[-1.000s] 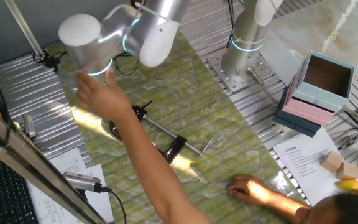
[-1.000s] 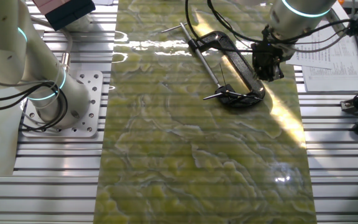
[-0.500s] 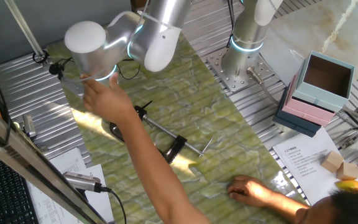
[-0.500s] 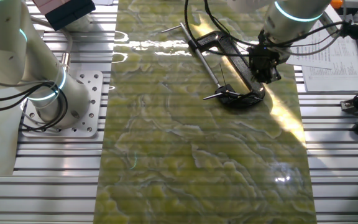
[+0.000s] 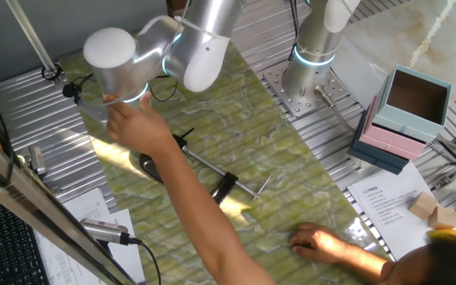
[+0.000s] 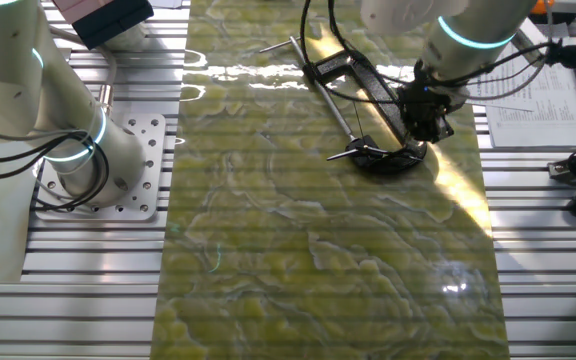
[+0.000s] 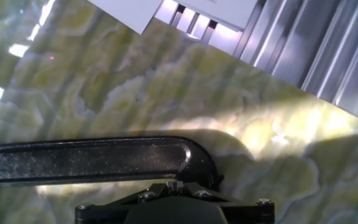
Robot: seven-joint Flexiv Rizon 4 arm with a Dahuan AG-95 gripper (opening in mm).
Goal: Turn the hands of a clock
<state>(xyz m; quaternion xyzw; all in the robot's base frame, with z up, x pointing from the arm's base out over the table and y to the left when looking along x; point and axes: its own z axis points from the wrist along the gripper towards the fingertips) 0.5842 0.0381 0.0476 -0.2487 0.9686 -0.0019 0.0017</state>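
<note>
A black C-clamp (image 6: pixel 388 110) lies on the green marbled mat (image 6: pixel 318 250). The hands (image 6: pixel 352 151), two thin black pointers, sit at the clamp's near end beside the silver screw rod (image 6: pixel 330 95). They also show in one fixed view (image 5: pixel 182 140). My gripper (image 6: pixel 428 122) hangs just above the clamp's curved bend, to the right of the hands and not touching them. In the hand view the clamp's frame (image 7: pixel 92 160) runs across just ahead of my fingertips (image 7: pixel 174 185), which look pressed together and empty. A person's hand (image 5: pixel 133 127) holds my wrist and hides the gripper there.
A second arm's base (image 5: pixel 303 79) stands at the mat's far edge. Pink and blue boxes (image 5: pixel 402 119), a paper sheet (image 5: pixel 386 202) and wooden blocks (image 5: pixel 430 207) lie to the right. The person's other hand (image 5: pixel 315 241) rests on the mat. Ribbed metal table (image 6: pixel 538 270) surrounds the mat.
My gripper has shifted a little and come down closer over the clamp's curved bend. The person's hand has stayed on my wrist. The clamp and the hands have not moved.
</note>
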